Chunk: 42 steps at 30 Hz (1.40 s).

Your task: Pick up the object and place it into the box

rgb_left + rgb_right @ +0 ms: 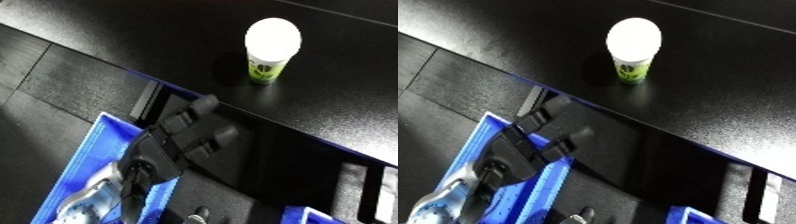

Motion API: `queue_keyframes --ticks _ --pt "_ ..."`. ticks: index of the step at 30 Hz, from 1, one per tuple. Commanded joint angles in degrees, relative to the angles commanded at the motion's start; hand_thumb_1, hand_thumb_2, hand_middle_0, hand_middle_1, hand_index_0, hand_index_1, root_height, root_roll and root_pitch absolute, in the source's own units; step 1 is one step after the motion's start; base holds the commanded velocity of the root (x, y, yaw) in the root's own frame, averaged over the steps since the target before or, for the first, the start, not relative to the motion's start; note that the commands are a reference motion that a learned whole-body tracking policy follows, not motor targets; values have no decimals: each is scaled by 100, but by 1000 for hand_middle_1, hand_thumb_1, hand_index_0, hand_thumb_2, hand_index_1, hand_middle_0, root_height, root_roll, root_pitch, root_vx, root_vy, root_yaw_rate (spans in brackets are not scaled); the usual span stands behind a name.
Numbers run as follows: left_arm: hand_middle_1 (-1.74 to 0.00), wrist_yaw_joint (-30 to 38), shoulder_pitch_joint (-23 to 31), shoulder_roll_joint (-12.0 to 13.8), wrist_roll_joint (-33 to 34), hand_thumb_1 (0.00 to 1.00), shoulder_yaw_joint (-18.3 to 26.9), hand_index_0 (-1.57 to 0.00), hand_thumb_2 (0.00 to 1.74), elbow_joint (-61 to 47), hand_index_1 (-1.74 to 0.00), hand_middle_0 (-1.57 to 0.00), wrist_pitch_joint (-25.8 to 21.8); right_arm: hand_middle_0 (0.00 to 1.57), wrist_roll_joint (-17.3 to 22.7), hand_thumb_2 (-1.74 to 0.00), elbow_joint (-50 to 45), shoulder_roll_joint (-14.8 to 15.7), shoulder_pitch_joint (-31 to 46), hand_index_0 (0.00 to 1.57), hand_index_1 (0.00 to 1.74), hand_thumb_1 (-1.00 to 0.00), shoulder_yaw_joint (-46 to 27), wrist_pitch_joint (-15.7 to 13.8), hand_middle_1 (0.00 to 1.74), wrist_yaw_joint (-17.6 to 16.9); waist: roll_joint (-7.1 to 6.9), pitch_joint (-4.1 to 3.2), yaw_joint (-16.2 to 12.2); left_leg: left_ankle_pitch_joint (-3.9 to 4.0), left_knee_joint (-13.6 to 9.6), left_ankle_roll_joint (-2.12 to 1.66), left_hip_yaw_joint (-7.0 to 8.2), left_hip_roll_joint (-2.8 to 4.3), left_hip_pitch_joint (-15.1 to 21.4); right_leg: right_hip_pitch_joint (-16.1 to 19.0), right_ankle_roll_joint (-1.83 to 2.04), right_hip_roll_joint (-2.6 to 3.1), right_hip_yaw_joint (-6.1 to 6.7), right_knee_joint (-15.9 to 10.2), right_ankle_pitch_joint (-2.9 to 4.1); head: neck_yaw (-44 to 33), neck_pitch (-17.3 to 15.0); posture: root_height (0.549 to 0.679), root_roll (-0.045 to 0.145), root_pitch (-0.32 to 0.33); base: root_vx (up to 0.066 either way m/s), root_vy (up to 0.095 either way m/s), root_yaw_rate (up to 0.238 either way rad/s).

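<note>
At the far left I see the blue bin [84, 155] by the table edge. My left hand [182, 137] reaches up over its rim, fingers straight and relaxed, clamped on nothing. Farther right, well apart, 1 green cup [269, 49] with a white lid stands upright on the black table [346, 100].
</note>
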Motion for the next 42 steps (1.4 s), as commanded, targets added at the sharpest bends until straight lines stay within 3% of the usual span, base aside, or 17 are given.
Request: queue_keyframes --ticks 5,10,19,27,35,42 --pt "0 1310 -127 -46 1245 0 543 0 0 -20 0 0 -883 0 6 0 -23 58 73 0 0 0 -38 -27 0 69 -37 20 -27 27 -12 -15 1 -6 -29 -53 -15 17 29 29 6 190 237 632 34 -105 10 -17 -39" --pt "0 2308 -329 37 2412 0 895 0 0 117 0 0 -1270 0 16 0 -8 26 152 0 0 0 -85 -35 0 303 -31 25 -117 34 29 -9 38 7 -79 -159 -29 31 93 143 -20 218 397 629 33 -106 16 -1 -79" --pt "0 3877 -895 316 4092 0 734 0 0 465 0 0 -1587 0 -66 0 13 -76 82 0 0 0 58 -70 0 391 -5 23 -376 123 -6 0 165 112 -134 -334 -45 121 252 172 31 24 634 629 29 -102 13 2 -143" --pt "0 4582 -1484 550 4567 0 352 0 0 1120 0 0 -1381 0 -119 0 -22 -179 -73 0 0 0 164 -17 0 364 -1 43 -629 108 119 10 289 237 -206 -482 -65 181 398 225 69 -161 593 627 28 -104 6 10 -134" --pt "0 4699 -2019 594 4739 0 -64 0 0 1813 0 0 -1041 0 -180 0 -67 -222 -146 0 0 0 215 104 0 341 -28 95 -831 16 341 57 399 331 -293 -655 -60 222 546 355 88 -381 531 623 24 -109 31 15 -95" --pt "0 4693 -2471 565 4866 0 -431 0 0 2366 0 0 -839 0 -214 0 -91 -234 -269 0 0 0 279 163 0 332 -32 159 -968 -67 479 105 472 365 -370 -801 -39 263 660 419 105 -546 619 621 21 -105 18 21 -74"
